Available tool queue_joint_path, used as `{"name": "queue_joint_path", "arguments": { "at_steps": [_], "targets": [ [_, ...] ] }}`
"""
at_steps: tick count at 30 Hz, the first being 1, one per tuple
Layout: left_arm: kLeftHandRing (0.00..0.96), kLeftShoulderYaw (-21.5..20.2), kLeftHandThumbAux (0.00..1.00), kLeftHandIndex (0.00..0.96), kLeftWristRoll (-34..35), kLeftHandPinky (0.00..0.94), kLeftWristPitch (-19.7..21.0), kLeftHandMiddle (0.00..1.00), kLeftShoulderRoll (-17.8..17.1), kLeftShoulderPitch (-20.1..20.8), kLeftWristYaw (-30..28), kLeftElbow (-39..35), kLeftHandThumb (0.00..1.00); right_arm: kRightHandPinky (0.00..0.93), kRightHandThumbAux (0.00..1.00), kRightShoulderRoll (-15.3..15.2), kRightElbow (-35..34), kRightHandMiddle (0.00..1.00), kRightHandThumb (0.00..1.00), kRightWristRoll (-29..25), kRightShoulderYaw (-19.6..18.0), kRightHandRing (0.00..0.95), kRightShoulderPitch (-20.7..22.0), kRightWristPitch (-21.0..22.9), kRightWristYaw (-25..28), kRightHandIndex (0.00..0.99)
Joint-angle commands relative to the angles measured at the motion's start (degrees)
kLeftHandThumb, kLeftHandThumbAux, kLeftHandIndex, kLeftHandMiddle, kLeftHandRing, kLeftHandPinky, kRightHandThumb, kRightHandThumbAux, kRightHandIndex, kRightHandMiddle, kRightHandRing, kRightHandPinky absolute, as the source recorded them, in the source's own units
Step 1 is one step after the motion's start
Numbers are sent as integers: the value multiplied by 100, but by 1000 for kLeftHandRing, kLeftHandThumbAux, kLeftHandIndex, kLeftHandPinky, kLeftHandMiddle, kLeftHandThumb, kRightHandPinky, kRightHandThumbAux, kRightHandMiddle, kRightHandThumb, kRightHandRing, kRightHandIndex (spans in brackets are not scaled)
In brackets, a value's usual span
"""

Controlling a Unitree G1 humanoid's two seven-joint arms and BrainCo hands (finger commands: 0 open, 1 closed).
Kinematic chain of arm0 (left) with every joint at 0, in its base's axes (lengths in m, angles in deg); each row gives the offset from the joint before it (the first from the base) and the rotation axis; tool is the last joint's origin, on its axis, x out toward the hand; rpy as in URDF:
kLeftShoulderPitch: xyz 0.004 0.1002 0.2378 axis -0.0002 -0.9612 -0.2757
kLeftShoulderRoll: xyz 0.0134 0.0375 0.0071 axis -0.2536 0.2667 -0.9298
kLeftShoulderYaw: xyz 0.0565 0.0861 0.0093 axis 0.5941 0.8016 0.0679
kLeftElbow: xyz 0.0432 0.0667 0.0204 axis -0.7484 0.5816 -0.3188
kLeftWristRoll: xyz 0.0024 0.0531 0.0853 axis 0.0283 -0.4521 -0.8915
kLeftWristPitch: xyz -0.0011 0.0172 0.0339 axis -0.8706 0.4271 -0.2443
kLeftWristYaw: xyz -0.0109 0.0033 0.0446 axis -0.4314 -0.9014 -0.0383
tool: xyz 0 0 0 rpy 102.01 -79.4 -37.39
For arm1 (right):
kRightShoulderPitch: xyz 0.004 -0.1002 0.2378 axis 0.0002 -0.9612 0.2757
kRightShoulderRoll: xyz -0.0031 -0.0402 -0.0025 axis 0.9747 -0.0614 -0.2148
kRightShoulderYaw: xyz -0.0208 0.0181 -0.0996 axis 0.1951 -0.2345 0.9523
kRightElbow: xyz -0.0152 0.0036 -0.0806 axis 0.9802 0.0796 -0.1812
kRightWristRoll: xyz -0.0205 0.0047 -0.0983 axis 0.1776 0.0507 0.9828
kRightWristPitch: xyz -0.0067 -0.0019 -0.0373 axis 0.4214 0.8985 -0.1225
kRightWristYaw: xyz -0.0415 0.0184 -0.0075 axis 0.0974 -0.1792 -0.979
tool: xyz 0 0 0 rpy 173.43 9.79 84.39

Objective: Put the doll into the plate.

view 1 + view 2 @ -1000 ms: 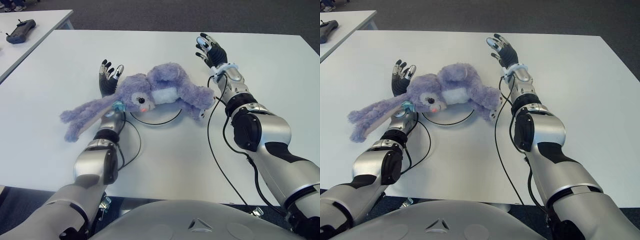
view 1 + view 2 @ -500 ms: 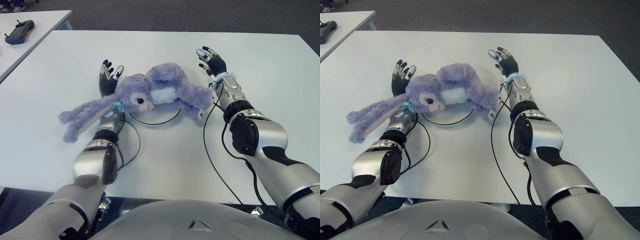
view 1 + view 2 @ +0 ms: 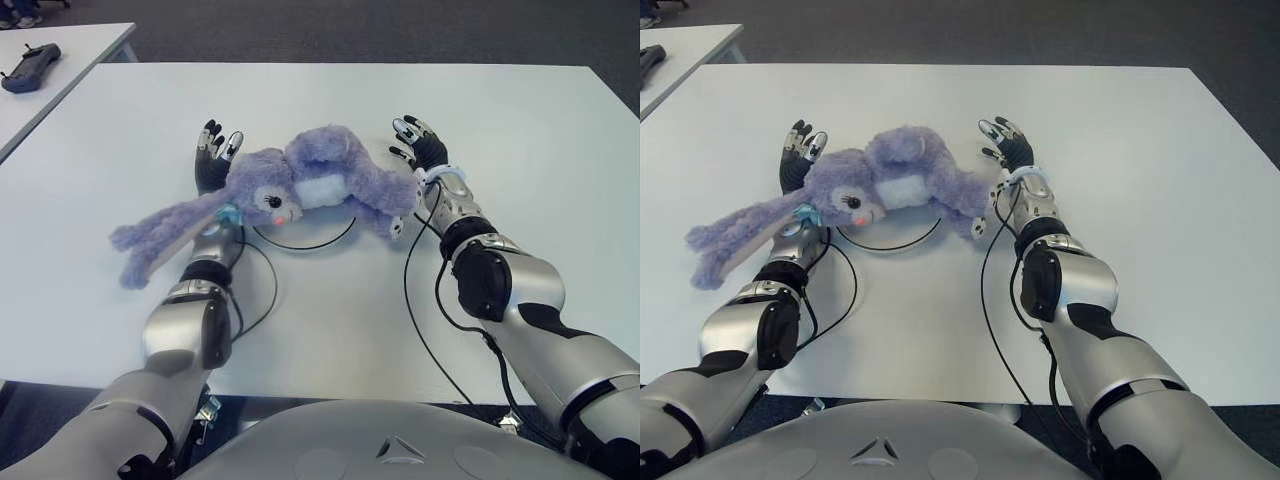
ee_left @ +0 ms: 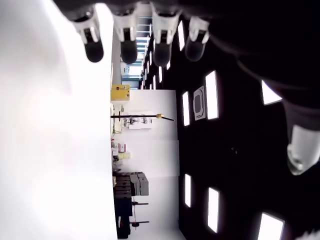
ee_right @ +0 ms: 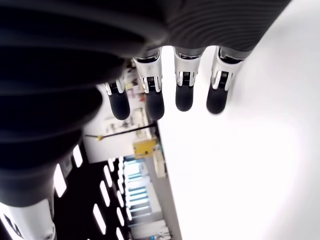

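Four straight fingers (image 5: 183,92) are showing in the right wrist view, spread and holding nothing; the left fingers (image 4: 128,41) are likewise stretching out empty. Both palms are facing inward over the white table (image 3: 520,120). The right hand (image 3: 421,147) is sitting at three o'clock from the doll (image 3: 300,187), just beside its leg. The left hand (image 3: 213,158) is showing at nine o'clock from the doll's head, with the long purple ears draping across that wrist toward eight o'clock. The doll is lying on its back across the far rim of the plate (image 3: 305,238), its head and body covering much of the plate.
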Motion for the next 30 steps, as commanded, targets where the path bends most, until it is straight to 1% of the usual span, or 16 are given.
{"name": "queue_joint_path", "arguments": {
  "at_steps": [1,9,19,30],
  "targets": [
    [54,-267,479,15,288,10,-29,73,435,-1732,-386,930,0,111,740,348,160,157,0,-280,-303,120,-579,227,-116,150],
    [44,-356,482,12,313,4,-42,69,420,-1738,-443,913,0,116,802,489,156,151,0,-310,-444,120,-755,204,-116,147],
    [57,-576,481,42,423,19,-101,84,426,-1757,-658,884,0,121,801,723,144,168,0,-387,-598,134,-1104,40,2,166],
    [67,-781,482,54,497,21,-59,97,439,-1792,-803,870,0,128,809,825,127,205,0,-526,-807,157,-1362,-42,198,207]
  ]
}}
